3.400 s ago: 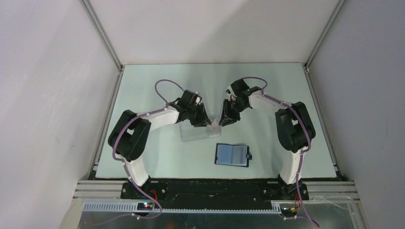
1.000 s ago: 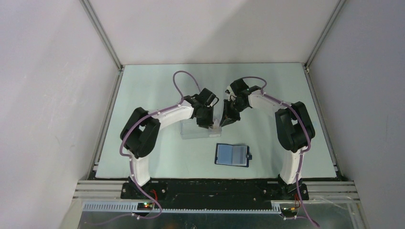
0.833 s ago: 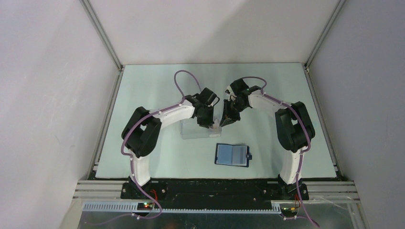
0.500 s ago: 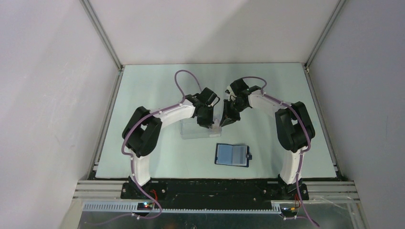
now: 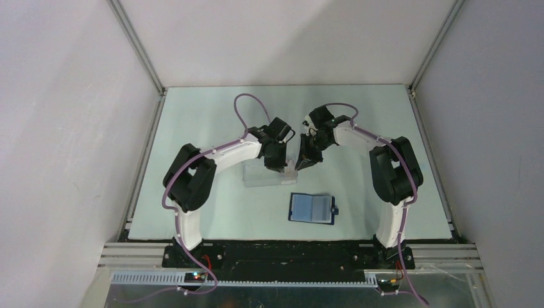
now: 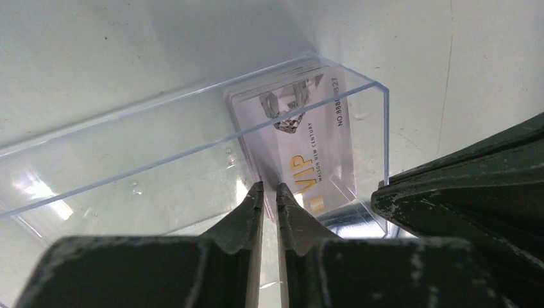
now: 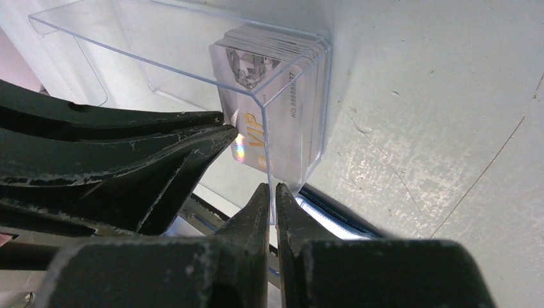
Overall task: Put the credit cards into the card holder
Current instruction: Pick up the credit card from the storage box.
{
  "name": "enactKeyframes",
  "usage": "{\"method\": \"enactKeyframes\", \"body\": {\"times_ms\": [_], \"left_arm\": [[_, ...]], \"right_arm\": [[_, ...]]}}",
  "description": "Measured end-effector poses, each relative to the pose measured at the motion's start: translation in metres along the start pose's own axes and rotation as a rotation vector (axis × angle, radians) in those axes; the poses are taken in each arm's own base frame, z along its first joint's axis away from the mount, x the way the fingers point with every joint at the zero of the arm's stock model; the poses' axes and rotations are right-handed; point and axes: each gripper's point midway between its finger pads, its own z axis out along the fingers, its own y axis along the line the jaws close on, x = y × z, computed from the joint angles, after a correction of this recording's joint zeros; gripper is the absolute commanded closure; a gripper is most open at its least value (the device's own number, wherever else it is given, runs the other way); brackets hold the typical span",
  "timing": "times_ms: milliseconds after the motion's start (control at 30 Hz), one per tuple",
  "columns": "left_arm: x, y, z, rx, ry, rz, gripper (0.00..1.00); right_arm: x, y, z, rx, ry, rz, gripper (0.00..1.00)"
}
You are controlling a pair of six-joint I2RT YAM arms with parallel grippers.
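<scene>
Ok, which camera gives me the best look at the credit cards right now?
Left wrist: the credit cards stand stacked in the clear box, front face and print readable. Right wrist shows their stacked edges through the box corner. From above, only the pale box shows.

You get soft, even light from above, with faint shadows. In the wrist views the left gripper [image 6: 269, 190] blurs up close and glare streaks the clear box [image 6: 128, 179].
</scene>
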Motion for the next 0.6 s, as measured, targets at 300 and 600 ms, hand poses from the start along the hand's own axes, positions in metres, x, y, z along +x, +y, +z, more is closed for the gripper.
{"method": "enactKeyframes", "body": {"times_ms": [300, 600], "left_arm": [[-0.006, -0.007, -0.015, 0.024, -0.031, 0.005, 0.85], [-0.007, -0.011, -0.019, 0.039, -0.04, -0.003, 0.79]], "right_arm": [[0.0, 0.0, 0.0, 0.0, 0.0, -0.001, 0.91], [0.0, 0.0, 0.0, 0.0, 0.0, -0.001, 0.91]]}}
